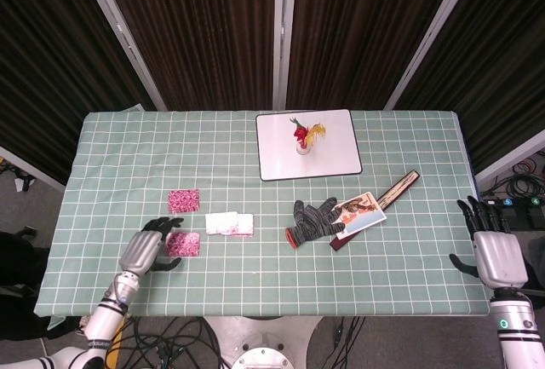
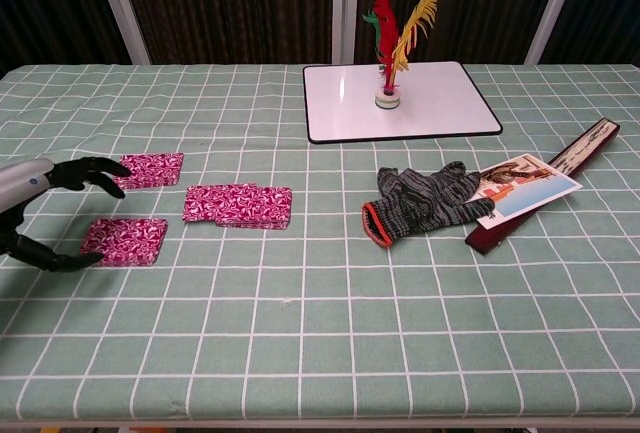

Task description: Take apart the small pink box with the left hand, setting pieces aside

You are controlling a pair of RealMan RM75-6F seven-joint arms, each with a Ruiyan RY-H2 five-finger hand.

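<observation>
The small pink patterned box lies in pieces in three places on the green checked cloth. Some overlapping pieces sit left of centre. One flat pink piece [image 1: 183,200] [image 2: 150,169] lies behind and to their left. A second flat pink piece [image 1: 182,244] [image 2: 125,241] lies nearer the front edge. My left hand [image 1: 145,252] [image 2: 25,185] hovers just left of that second piece, fingers spread, holding nothing. My right hand [image 1: 498,254] hangs open beyond the table's right edge, seen only in the head view.
A white board [image 1: 308,144] [image 2: 400,103] with a red-and-yellow feather shuttlecock [image 2: 392,43] stands at the back centre. A striped knit glove [image 2: 420,198], a picture card [image 2: 525,181] and a dark flat strip [image 2: 560,178] lie to the right.
</observation>
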